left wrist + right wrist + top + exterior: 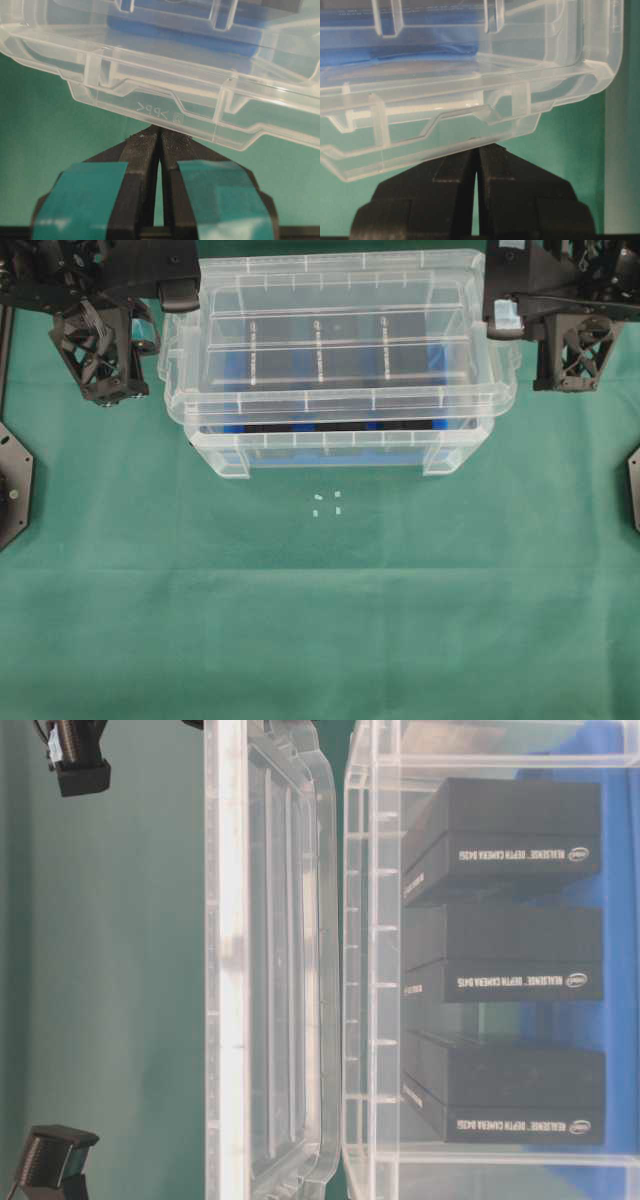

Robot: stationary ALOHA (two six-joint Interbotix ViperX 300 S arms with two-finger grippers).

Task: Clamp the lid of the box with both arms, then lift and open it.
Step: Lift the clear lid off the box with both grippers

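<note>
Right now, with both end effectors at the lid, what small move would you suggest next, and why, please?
Probably raise both arms evenly a little higher. The left end effector and right end effector each prop up an end of the lid, which sits level with only a thin gap above the box, so it likely needs more clearance.
</note>
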